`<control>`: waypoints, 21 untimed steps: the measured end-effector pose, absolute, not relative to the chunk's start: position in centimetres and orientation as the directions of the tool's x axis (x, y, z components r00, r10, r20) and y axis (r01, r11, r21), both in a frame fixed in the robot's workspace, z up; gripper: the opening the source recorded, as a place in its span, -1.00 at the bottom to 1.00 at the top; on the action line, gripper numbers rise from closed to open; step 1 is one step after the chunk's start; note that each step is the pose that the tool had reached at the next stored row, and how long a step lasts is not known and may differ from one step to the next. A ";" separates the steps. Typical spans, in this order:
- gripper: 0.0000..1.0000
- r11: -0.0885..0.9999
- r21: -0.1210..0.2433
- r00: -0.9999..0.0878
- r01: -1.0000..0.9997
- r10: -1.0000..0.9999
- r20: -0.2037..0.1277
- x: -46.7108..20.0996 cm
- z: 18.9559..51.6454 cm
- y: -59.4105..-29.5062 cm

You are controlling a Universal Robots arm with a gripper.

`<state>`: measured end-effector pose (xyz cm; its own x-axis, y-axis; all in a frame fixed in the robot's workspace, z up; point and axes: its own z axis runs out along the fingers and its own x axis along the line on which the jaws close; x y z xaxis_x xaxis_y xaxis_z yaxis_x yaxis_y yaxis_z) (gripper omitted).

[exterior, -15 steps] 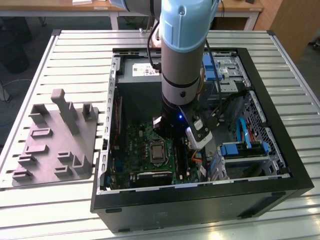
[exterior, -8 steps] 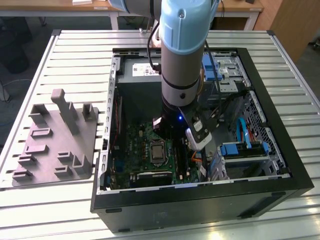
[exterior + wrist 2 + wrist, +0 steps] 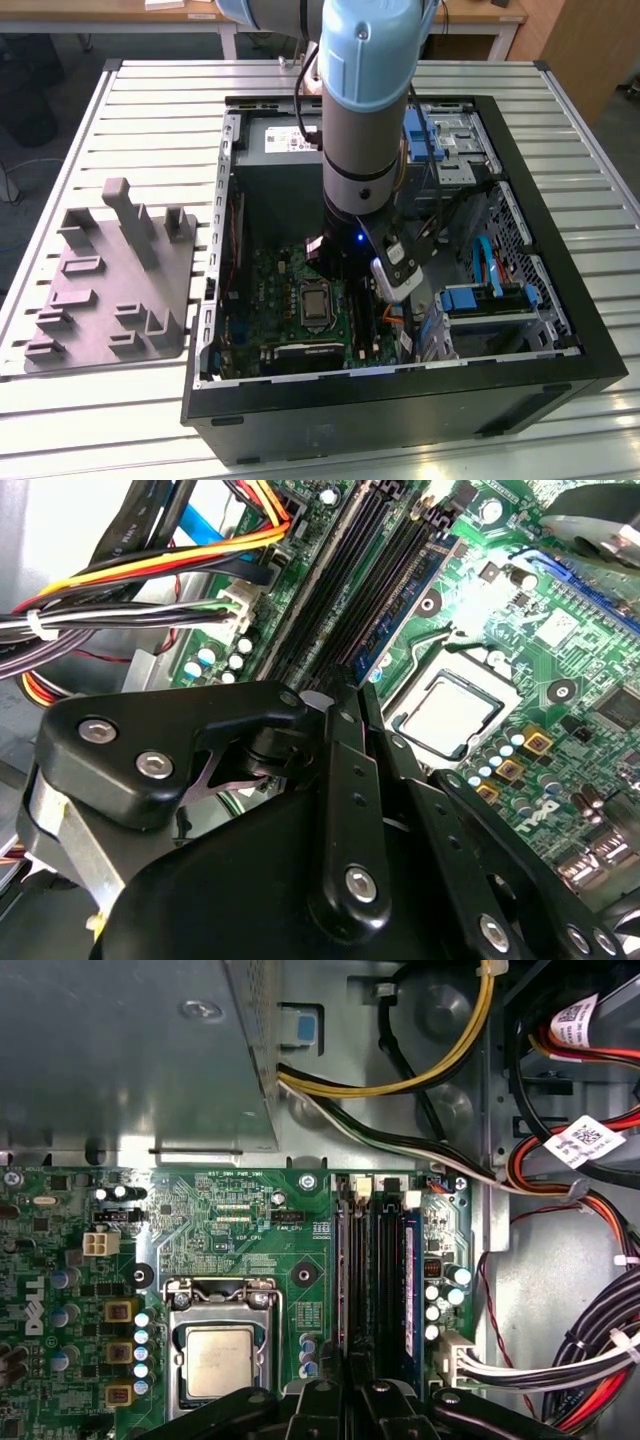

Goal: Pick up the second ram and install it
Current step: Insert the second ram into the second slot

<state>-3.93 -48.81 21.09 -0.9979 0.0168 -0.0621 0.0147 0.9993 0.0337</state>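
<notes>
In both wrist views my gripper (image 3: 345, 695) (image 3: 352, 1385) hangs low over the motherboard's memory slots, next to the processor socket (image 3: 220, 1355). Its two black fingers are shut together on the top edge of the second ram (image 3: 395, 615) (image 3: 351, 1280). This thin dark stick stands upright in the slot nearest the socket. Another memory stick (image 3: 411, 1280) with a blue label stands in the slot nearest the cables. In the exterior view the arm (image 3: 365, 120) reaches down into the open computer case (image 3: 400, 400).
A grey plastic fixture block (image 3: 115, 280) lies on the slatted table at the exterior view's left, with no stick in it. Bundled cables (image 3: 590, 1360) crowd the space beside the slots. The power supply box (image 3: 130, 1050) and a drive cage (image 3: 490, 300) close in the case.
</notes>
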 end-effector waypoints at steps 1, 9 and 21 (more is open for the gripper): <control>-0.73 0.999 0.034 -0.998 0.015 0.017 -0.062 -3.9 21.0 -48.8; -0.73 0.999 0.035 -0.998 0.015 0.017 -0.063 -3.9 21.1 -48.8; -0.73 0.999 0.034 -0.998 0.016 0.018 -0.062 -3.7 22.1 -48.8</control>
<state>-3.73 -48.80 22.06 -0.9979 0.0177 -0.0622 0.0156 0.9993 0.0342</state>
